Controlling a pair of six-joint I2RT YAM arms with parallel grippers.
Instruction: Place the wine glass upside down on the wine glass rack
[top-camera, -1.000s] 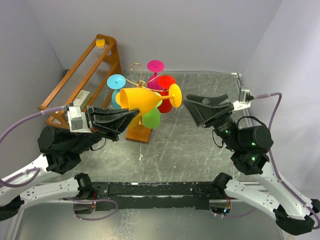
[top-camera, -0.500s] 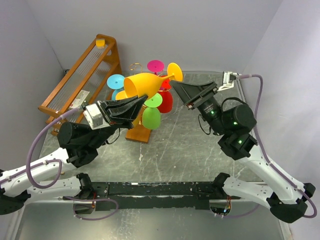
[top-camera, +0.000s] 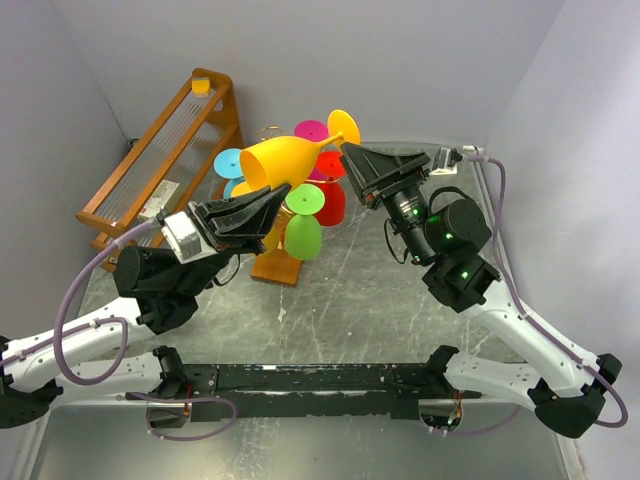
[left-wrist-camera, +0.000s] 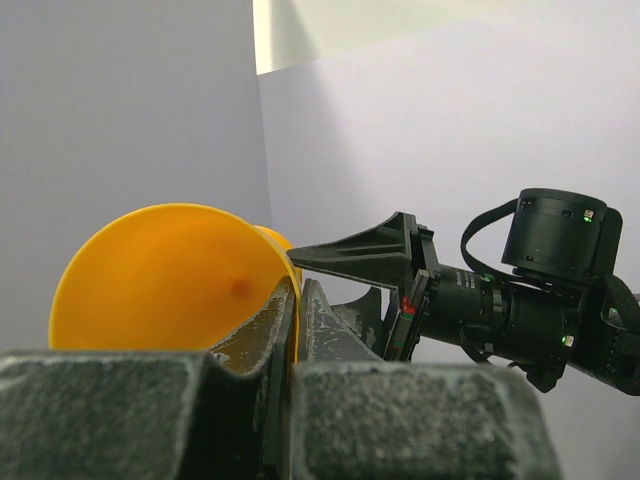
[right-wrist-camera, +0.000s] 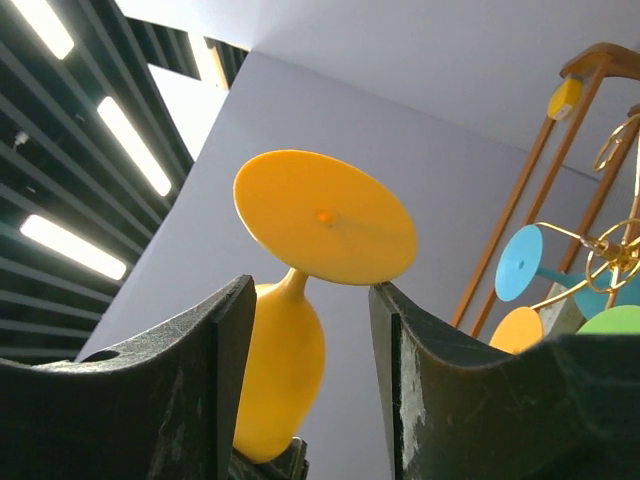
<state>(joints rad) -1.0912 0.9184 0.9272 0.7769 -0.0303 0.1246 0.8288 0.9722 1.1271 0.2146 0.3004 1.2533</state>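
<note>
We clamp the yellow wine glass (top-camera: 285, 160) by its rim in the left gripper (top-camera: 278, 198). The right gripper (right-wrist-camera: 310, 295), wide, brackets the stem. Handover step: next we likely close it.

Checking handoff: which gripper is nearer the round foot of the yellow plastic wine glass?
Right. The right gripper is open right beside the yellow wine glass's round foot, fingers flanking the stem. The left gripper is at the far end, clamped on the bowl rim.
</note>
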